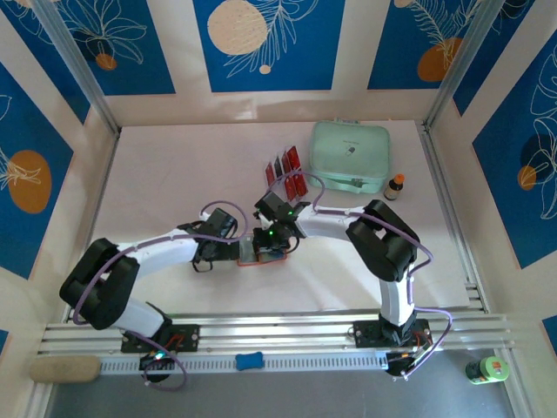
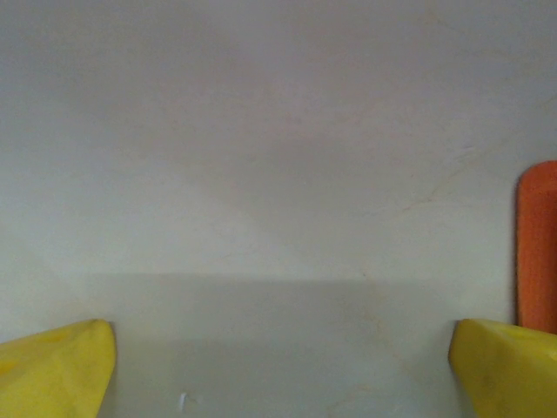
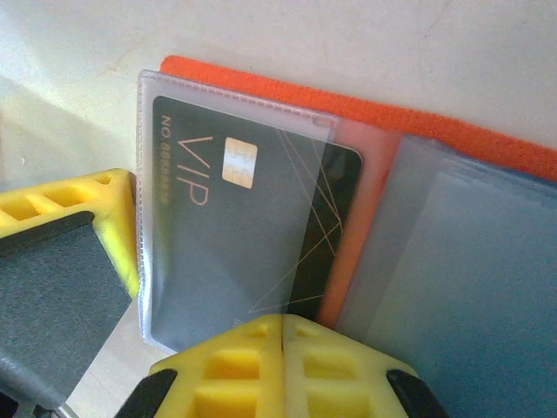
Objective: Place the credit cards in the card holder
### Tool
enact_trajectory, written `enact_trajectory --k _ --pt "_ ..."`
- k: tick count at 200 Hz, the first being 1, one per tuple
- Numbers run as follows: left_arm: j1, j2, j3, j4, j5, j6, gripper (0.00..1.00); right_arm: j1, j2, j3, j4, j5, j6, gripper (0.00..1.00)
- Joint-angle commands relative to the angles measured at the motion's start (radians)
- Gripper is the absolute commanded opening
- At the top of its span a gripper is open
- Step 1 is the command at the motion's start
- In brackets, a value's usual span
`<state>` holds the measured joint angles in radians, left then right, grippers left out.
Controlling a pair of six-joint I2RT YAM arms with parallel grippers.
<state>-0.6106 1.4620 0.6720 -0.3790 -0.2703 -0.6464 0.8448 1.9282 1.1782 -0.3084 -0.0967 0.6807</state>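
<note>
From above, the small square orange folding wallet [image 1: 251,258] lies open mid-table where both arms meet, with thin red and black cards [image 1: 285,167] standing beyond it. At the left wrist, the left gripper [image 2: 280,348] gapes wide over the white table [image 2: 261,131], with the wallet's edge at the right. At the right wrist, the right gripper [image 3: 283,335] is closed, its tips together below a black VIP card [image 3: 252,226] tucked in the wallet's clear sleeve [image 3: 157,104].

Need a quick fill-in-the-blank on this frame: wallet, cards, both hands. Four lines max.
1. The black card tucked in the clear sleeve of the open orange wallet reads ____.
2. The left hand is ____, with bare table between its yellow fingers.
3. The right hand is ____, its yellow fingertips pressed together.
4. The red and black cards stand beside a rounded ____ case.
Missing words: VIP; open; shut; mint-green.
</note>
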Motion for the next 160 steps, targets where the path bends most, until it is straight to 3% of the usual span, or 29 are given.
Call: enact_trajectory --k 1,109,160 --pt "0.010 0.041 -0.014 0.014 0.013 0.007 1.00 0.013 0.017 0.018 -0.021 -0.009 0.008 0.00" --pt "0.023 -0.162 0.045 -0.108 -0.033 0.016 1.00 -0.067 -0.150 0.004 -0.077 -0.001 -0.037 0.01" --pt "0.018 -0.220 0.119 -0.102 0.049 0.036 1.00 -0.147 -0.212 -0.069 -0.071 0.015 -0.074 0.02"
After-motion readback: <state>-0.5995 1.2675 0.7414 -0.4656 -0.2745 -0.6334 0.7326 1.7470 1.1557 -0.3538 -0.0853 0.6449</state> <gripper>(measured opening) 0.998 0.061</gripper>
